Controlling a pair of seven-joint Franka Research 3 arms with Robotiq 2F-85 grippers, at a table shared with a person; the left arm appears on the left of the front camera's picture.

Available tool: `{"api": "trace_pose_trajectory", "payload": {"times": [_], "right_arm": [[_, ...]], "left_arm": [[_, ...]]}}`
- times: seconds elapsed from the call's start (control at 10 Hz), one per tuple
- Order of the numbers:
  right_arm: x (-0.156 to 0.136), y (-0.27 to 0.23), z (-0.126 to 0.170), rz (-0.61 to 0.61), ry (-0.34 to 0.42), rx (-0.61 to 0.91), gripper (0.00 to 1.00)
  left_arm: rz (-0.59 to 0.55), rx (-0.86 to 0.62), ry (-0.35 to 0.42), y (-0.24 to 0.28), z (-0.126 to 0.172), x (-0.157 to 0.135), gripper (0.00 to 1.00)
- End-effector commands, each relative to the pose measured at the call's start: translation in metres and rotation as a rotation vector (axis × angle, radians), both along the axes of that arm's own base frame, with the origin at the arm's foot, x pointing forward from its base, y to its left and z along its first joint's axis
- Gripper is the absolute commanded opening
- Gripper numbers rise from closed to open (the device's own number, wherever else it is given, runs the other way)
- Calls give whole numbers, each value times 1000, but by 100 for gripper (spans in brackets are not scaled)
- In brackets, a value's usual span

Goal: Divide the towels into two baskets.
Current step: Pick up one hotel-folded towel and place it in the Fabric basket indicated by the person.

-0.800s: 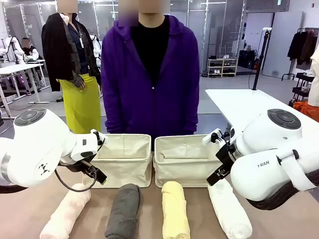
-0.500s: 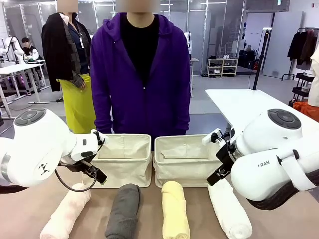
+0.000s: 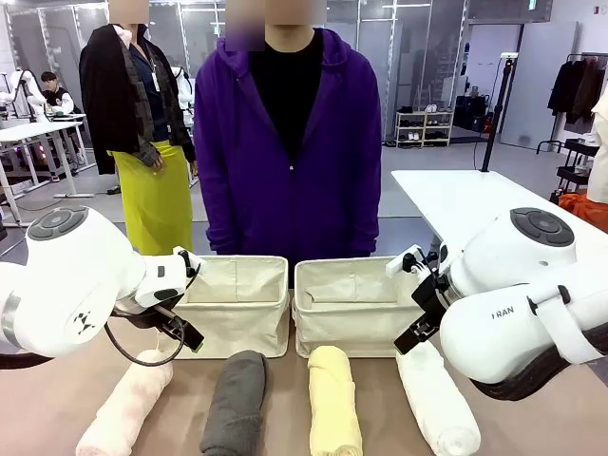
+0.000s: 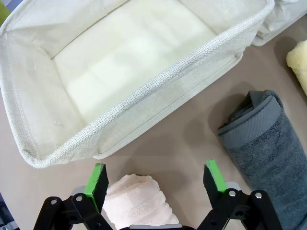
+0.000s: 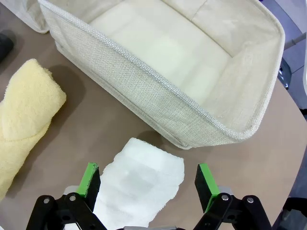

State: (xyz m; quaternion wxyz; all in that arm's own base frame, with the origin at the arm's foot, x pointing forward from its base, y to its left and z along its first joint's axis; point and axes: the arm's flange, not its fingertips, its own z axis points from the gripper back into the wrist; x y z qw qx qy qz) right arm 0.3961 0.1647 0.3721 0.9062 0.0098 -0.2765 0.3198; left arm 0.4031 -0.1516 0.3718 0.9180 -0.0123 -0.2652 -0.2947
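Towel count on the table: one pink towel, one grey towel, one yellow towel and one white towel, four rolls in all. Baskets: two, the left basket and the right basket. Robot arms: two, the left arm and the right arm; grippers: two, the left gripper and the right gripper, each with two green-padded fingers. People: one person in a purple hoodie and one in a black jacket and yellow skirt, plus possibly one seated figure far off, too small to count firmly.
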Motion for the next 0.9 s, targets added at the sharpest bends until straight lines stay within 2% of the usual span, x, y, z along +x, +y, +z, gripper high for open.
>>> {"api": "trace_pose_trajectory", "payload": {"times": [0.0, 0.1, 0.2, 0.5, 0.6, 0.8], "right_arm": [[0, 1, 0, 0, 0, 1, 100], [0, 0, 0, 0, 0, 0, 100], [-1, -2, 22, 42, 13, 15, 100], [-4, -17, 69, 66, 122, 160, 100], [-4, -28, 84, 41, 174, 206, 100], [-6, -56, 103, 57, 328, 433, 100]], "left_arm": [[1, 0, 0, 0, 0, 0, 100], [0, 0, 0, 0, 0, 0, 100], [-59, -29, 38, -2, 21, -1, 100], [-102, -221, 206, 6, 63, -4, 100], [-104, -294, 225, 13, 73, -5, 100], [-113, -538, 356, 51, 92, -6, 100]]}}
